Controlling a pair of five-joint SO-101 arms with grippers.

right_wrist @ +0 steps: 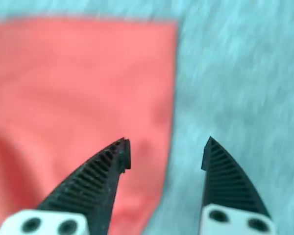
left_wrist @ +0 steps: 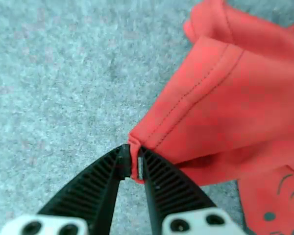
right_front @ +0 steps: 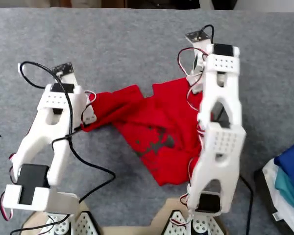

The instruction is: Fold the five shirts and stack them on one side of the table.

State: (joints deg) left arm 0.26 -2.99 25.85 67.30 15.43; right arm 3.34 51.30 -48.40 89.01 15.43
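One shirt [left_wrist: 225, 98] in left tool [left_wrist: 134, 157]

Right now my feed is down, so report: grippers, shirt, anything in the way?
Left gripper shut on red shirt corner. Right gripper open above shirt's edge. Clothes pile apart, table's side.

- The table [right_front: 137, 44] has a grey, felt-like cover that runs from the near edge to the far edge.
- A red shirt [right_front: 157, 132] lies rumpled around the middle with a dark print facing up and one corner drawn out to the left.
- A pile of folded shirts [right_front: 289, 181], blue over teal and white, sits at the near right edge.
- A black cable [right_front: 95, 169] loops across the cover at the near left.
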